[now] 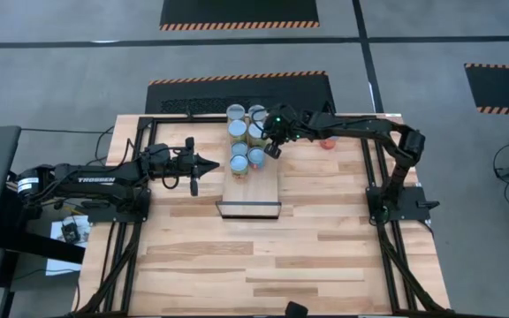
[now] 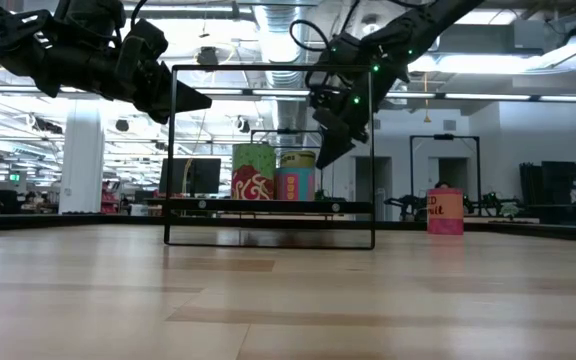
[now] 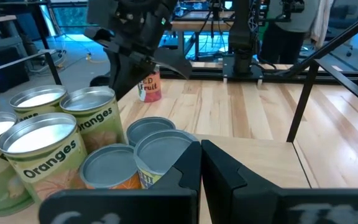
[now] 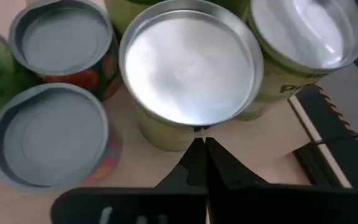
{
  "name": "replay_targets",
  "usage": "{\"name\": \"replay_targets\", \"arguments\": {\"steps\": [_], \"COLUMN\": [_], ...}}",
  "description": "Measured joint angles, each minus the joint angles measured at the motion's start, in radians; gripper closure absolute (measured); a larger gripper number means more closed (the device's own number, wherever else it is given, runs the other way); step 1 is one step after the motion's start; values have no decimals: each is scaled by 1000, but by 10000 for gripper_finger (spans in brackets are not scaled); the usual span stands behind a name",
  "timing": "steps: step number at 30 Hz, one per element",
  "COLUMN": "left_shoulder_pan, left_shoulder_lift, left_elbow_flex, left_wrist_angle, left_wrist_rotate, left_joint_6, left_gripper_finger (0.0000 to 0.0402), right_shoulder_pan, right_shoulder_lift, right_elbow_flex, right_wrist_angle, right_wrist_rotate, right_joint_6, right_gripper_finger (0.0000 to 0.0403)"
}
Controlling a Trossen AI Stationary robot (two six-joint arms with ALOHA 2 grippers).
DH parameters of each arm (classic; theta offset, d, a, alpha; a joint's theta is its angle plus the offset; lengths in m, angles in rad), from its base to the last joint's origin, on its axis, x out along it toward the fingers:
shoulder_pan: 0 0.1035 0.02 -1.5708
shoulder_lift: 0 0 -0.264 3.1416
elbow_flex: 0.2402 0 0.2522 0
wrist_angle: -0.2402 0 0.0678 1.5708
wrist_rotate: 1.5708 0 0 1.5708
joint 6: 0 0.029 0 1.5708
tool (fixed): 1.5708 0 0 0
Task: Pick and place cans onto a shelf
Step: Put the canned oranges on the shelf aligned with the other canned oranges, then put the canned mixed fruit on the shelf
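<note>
Overhead, seven cans (image 1: pixel 245 137) stand in two short rows on the far half of the shelf (image 1: pixel 251 193), which lies near the middle of the tabletop's (image 1: pixel 325 256) far edge and runs toward its centre; the near half of the board is bare. The right gripper (image 1: pixel 273 148) hangs just above the right-hand row, at the middle can, its fingers pressed together and holding nothing. From its wrist, a tall can with a yellow-green label (image 4: pixel 188 74) sits directly beyond the closed fingertips, with two lower cans (image 4: pixel 51 134) beside it. One more can, red-labelled (image 1: pixel 327 141), stands alone on the tabletop toward the far right corner, apart from the shelf. The left gripper (image 1: pixel 210 164) floats off the shelf's left edge, level with the nearest cans, clear of them, fingers also pressed together and empty; the orange-labelled cans (image 3: pixel 48 149) show just ahead of its tips.
</note>
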Motion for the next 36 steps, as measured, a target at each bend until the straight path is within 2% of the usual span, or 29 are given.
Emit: {"name": "replay_targets", "arguments": {"steps": [5,10,13,19,23,28,32,36], "left_shoulder_pan": [0,0,0,0,0,0,0,0], "left_shoulder_lift": [0,0,0,0,0,0,0,0], "left_elbow_flex": [0,0,0,0,0,0,0,0], "left_wrist_angle": [-1,-17,-30,-32,-17,11,9,2], "left_wrist_rotate": [0,1,0,2,2,2,2,1], "left_joint_6": [0,-2,-1,-1,0,0,0,0], "left_gripper_finger": [400,400,400,400,400,400,400,400], "right_shoulder_pan": [9,38,43,-65,-146,-210,-247,-281], "right_shoulder_lift": [-1,-109,-198,-402,-482,-471,-413,-348], "right_elbow_flex": [0,2,-44,-244,-320,-329,-331,-332], "right_wrist_angle": [-3,-204,-320,-347,-337,-367,-406,-403], "right_wrist_rotate": [0,-3,13,32,38,57,54,105], "right_joint_6": [-6,-44,-48,14,73,75,51,31], "right_gripper_finger": [393,397,397,397,387,352,310,269]}}
